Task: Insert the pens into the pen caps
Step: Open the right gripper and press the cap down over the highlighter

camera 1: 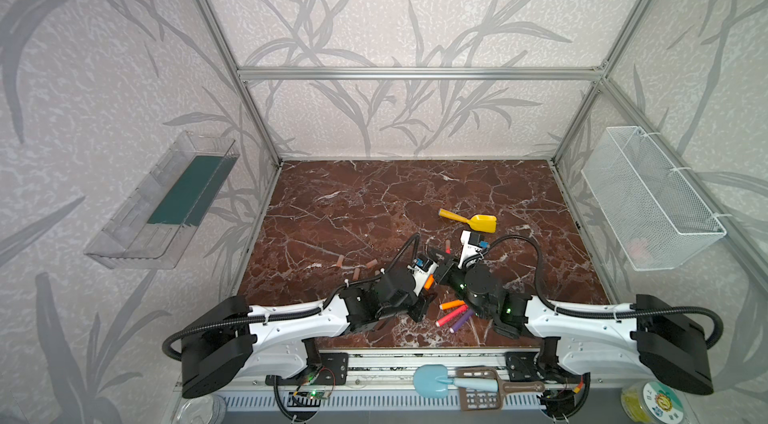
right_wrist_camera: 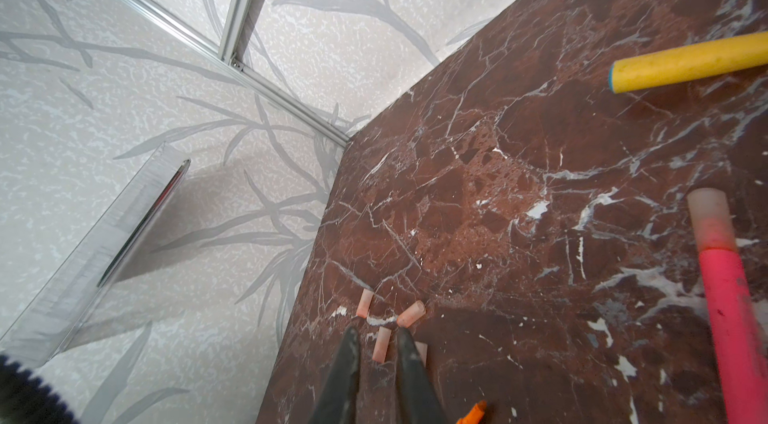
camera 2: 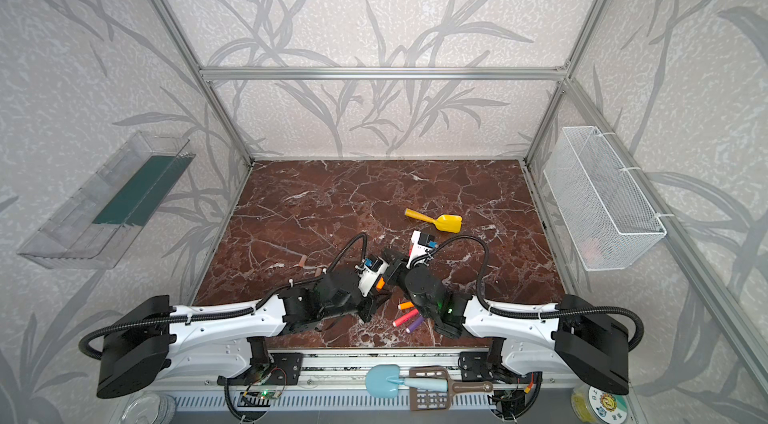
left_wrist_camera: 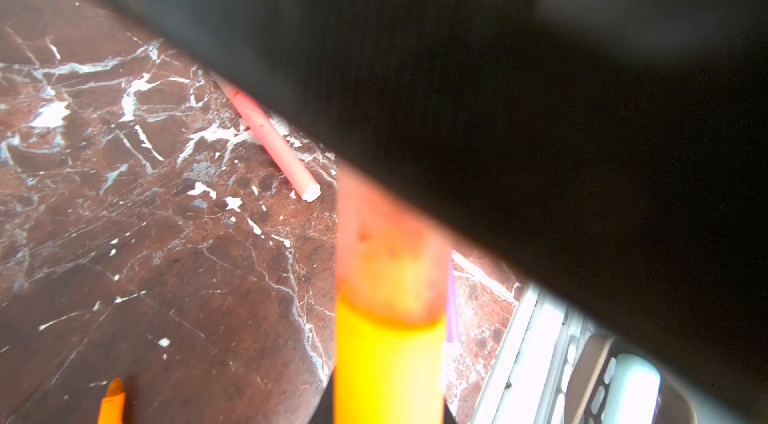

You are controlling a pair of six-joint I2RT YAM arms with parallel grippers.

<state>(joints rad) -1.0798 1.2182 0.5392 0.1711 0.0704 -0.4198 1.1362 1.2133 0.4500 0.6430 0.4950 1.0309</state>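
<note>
Left gripper [camera 1: 428, 285] clamps orange pen [left_wrist_camera: 386, 368], cap [left_wrist_camera: 390, 260] already over its tip. Right gripper [right_wrist_camera: 376, 339] jaws narrow, nothing seen between. Pen likely light, stiff, slick: hold mid-barrel.

2 top views high, looking down on whole table [camera 1: 374, 201], wrist views close over it

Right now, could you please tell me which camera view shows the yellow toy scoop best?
A top view: in both top views the whole yellow toy scoop shows, handle and bowl, lying on the marble table. The right wrist view catches only its handle at the frame edge. The left wrist view does not show it.
</note>
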